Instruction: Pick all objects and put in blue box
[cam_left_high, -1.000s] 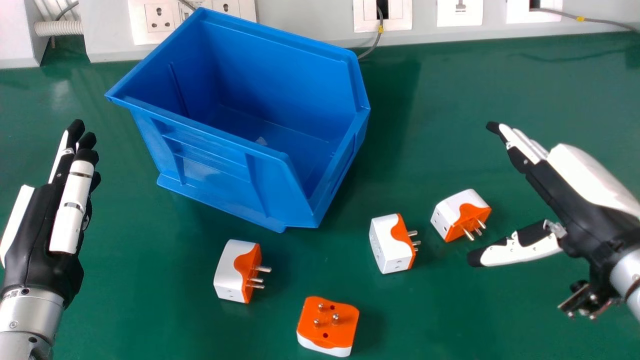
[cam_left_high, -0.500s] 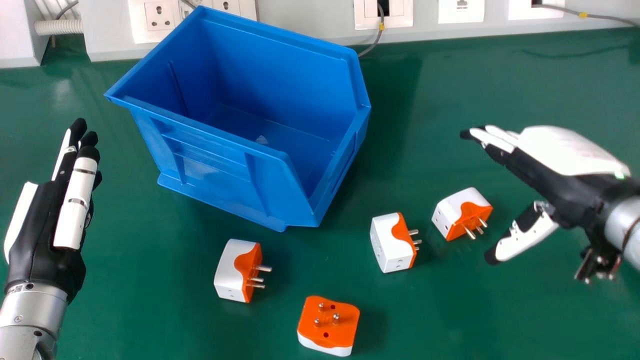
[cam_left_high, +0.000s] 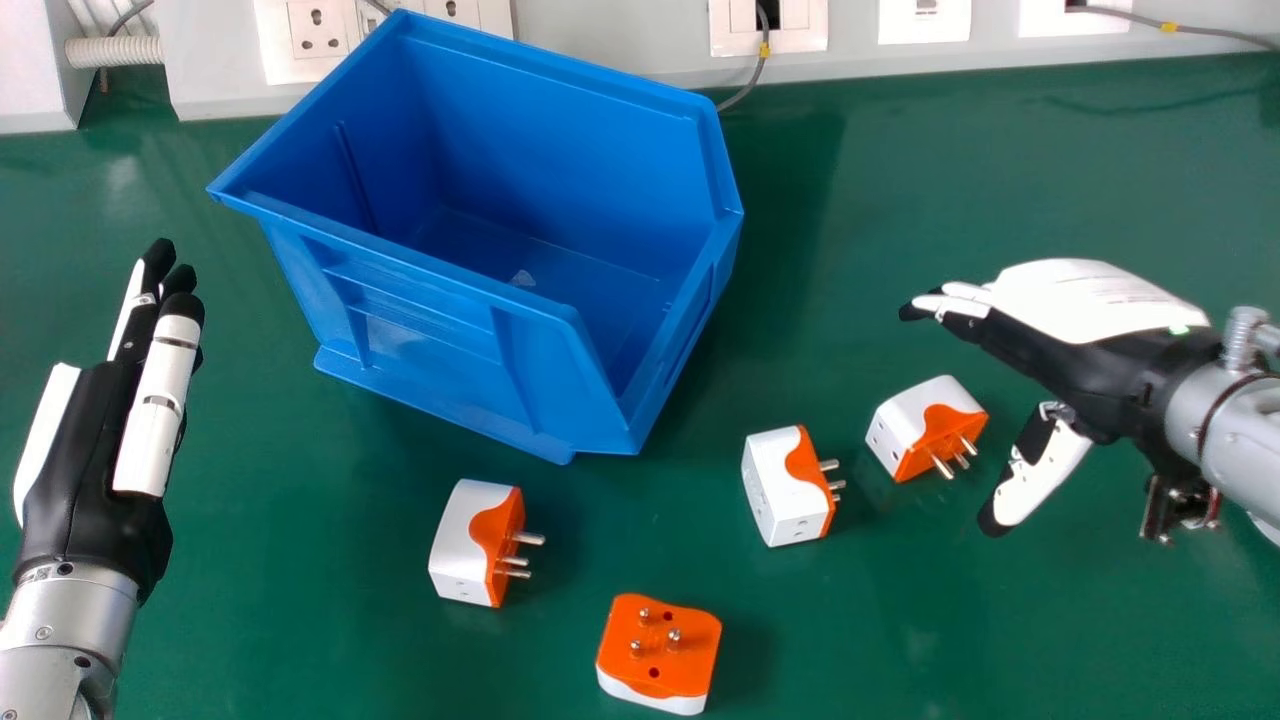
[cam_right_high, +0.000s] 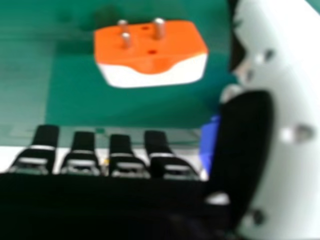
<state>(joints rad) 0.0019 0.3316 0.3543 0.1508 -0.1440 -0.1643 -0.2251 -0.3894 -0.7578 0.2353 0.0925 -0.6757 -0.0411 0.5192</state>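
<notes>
Green glossy table (cam_left_high: 300, 640) | sockets (cam_left_high: 320, 28), your 12 o'clock | blue box (cam_left_high: 470, 322), 11, ribbed wall facing boxy adapters (cam_left_high: 783, 495), 4–7 | left hand (cam_left_high: 85, 470), 9, right hand (cam_left_high: 1085, 375), 3: fingers straight, wide open

The green tabletop (cam_left_high: 880, 620) is supporting one blue box (cam_left_high: 430, 320) and four white-and-orange plug adapters. The box is standing upright toward the rear, left of centre, its open top facing upward. The left adapter (cam_left_high: 465, 540) is lying in front of the box, its pins pointing right. The front adapter (cam_left_high: 658, 650) is resting nearest the front edge of the head view, pins pointing upward. The middle adapter (cam_left_high: 780, 490) is lying with pins pointing right. The right adapter (cam_left_high: 915, 425) is lying near it, not touching, pins pointing right and frontward.
</notes>
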